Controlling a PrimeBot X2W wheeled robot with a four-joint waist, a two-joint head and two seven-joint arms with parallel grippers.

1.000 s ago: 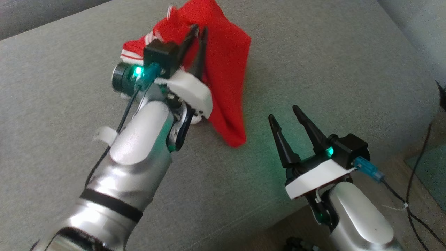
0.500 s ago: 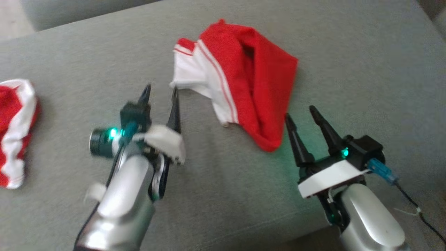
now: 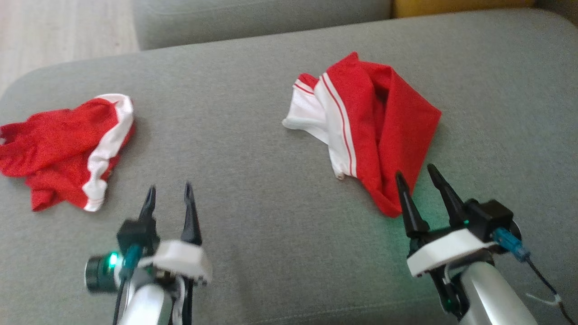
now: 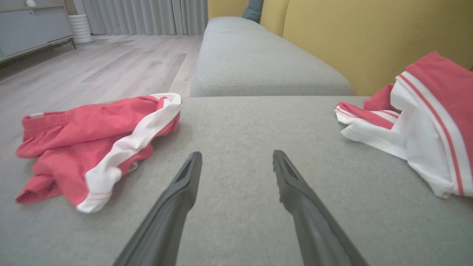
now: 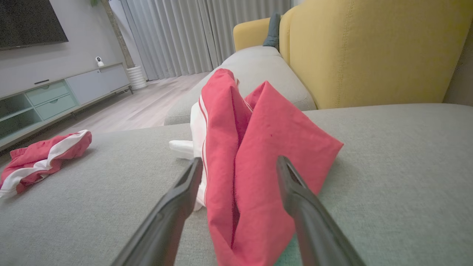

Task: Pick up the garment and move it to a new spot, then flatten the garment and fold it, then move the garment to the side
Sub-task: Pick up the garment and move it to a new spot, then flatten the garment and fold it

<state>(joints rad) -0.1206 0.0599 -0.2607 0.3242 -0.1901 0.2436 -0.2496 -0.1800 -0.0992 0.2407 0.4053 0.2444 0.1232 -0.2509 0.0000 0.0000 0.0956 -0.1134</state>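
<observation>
Where the head view looks down on the grey sofa seat (image 3: 253, 180), the garment (image 3: 384, 117) lies at the upper right of the frame. It is red with white striped trim, doubled over itself in a loose wedge. The right gripper (image 3: 415, 174), lower right, has its fingers spread and empty, with the tips at the cloth's near corner. The left gripper (image 3: 169, 192), lower left, is likewise spread and empty, well apart from it. A crumpled red-and-white piece (image 3: 63, 144) sits at the far left.

In the left wrist view the fingers point at bare cushion, with the white trim at the right edge.

In the right wrist view the red fold rises between and beyond the splayed fingers — whether they touch it I cannot tell.

The cloth looks light, soft and limp, so it will likely sag and fall open when lifted. A pinch through all the layers at the near corner, or at the firmer white hem, seems the best hold — one layer alone would let the fold open.
</observation>
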